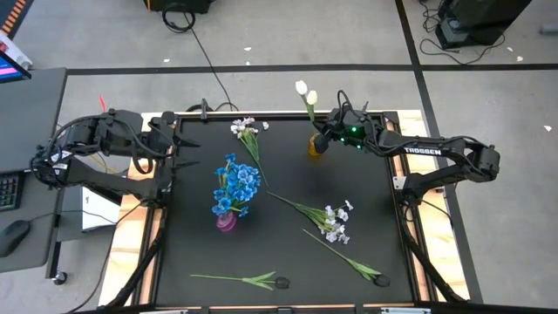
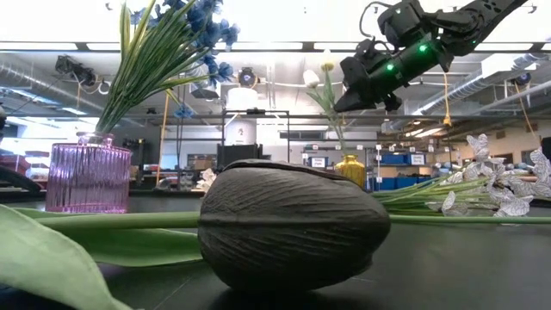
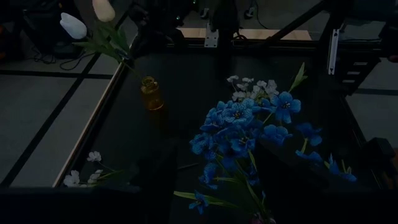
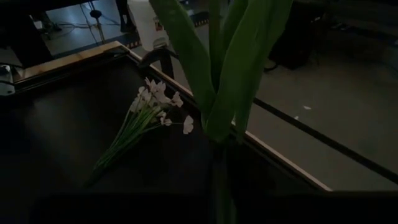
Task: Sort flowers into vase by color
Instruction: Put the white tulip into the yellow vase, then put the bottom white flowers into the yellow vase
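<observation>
Two tulips with pale buds (image 1: 305, 92) stand in a small yellow vase (image 1: 314, 146) at the far middle; their leaves fill the right wrist view (image 4: 224, 74). My right gripper (image 1: 321, 144) is right at their stems just above the vase mouth (image 2: 340, 105). A bunch of blue flowers (image 1: 235, 183) stands in a pink ribbed vase (image 2: 86, 176). One white spray (image 1: 247, 129) lies flat at the far edge, another (image 1: 333, 218) lies right of centre. Two tulip stems (image 1: 349, 257) (image 1: 244, 279) lie near the front edge. My left gripper (image 1: 185, 150) waits open at the far left.
The bud (image 2: 293, 228) of one lying tulip is close before the low camera and hides much of the table behind it. A raised wooden rim (image 1: 418, 218) runs round the black table. Bare black surface lies between the vases and the front stems.
</observation>
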You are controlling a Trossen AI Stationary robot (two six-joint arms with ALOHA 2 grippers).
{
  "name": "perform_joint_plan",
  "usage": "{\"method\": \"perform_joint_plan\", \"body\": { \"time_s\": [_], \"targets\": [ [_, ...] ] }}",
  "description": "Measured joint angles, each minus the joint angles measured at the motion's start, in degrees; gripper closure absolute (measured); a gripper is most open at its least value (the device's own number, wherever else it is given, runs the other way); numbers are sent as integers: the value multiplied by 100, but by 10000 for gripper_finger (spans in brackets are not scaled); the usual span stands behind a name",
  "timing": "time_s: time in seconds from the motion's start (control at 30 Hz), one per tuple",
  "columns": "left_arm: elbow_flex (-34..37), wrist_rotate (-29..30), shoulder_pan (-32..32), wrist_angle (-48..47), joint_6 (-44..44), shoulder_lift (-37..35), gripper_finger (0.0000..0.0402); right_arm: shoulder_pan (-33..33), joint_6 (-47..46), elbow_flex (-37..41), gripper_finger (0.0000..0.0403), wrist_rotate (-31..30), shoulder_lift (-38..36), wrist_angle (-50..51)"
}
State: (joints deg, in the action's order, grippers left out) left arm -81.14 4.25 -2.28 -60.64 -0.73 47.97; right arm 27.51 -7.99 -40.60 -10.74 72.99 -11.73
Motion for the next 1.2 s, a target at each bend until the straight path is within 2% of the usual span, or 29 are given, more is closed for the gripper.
{"method": "perform_joint_plan", "body": {
  "time_s": [0.23, 0.53, 0.8, 1.2],
  "targets": [
    [0, 0, 0, 0, -2, 2, 184, -14, 0, -1, 300, 187, -139, 86],
    [0, 0, 1, 1, -1, 0, 184, -402, 0, 0, 292, 314, -808, 810],
    [0, 0, 0, 0, -1, 1, 184, -1222, -170, 0, 292, 910, -1174, 961],
    [0, 0, 2, 0, -2, 2, 184, -2709, -714, -1, 292, 883, -943, 981]
  ]
}}
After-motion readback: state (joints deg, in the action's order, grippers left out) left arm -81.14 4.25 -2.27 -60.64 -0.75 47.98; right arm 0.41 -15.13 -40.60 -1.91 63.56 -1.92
